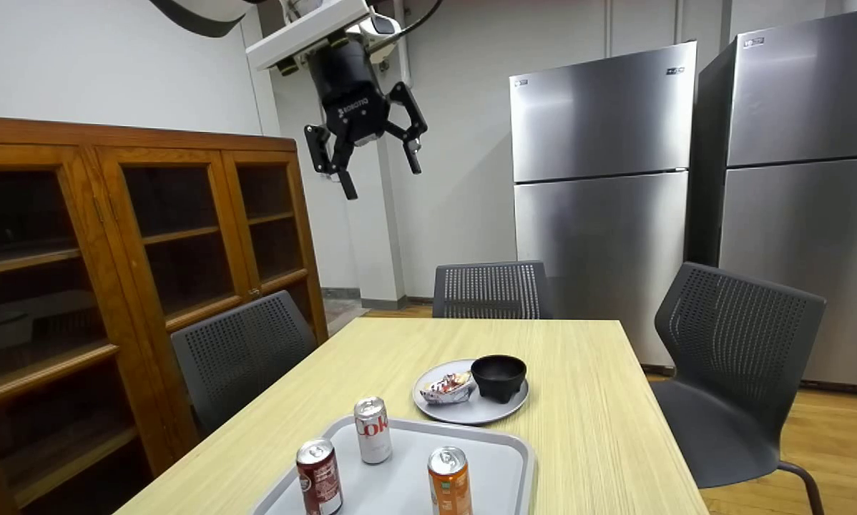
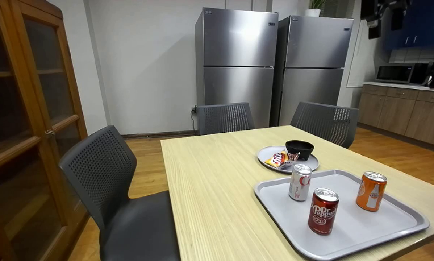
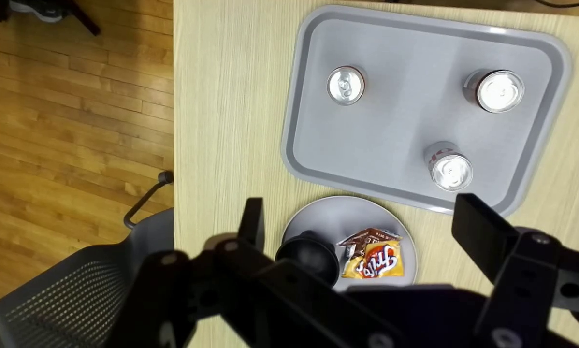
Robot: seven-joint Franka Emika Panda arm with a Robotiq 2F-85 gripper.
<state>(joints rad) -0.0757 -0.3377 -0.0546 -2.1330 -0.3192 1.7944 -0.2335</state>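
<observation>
In the wrist view, the plate (image 3: 342, 212), with bowl (image 3: 318, 261) and packet (image 3: 376, 258) set on it, is seen below, between the 2 fingers (image 3: 480, 234) of the empty, wide-spread pincer (image 1: 383, 184), which is held well above the counter (image 1: 579, 393), with the tray (image 3: 381, 140) placed just beside the plate.

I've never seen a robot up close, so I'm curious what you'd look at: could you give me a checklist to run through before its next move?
1. Fingers open, nothing between them: ok.
2. Fingers clear of the table: ok, they hang well above it.
3. Coke can, Dr Pepper can and orange can upright on the tray: ok.
4. Black bowl upright on the plate: ok.
5. Room between bowl and snack packaging: not ok, little or no gap shows.
6. Bowl empty: cannot tell, its inside is too dark.
</observation>
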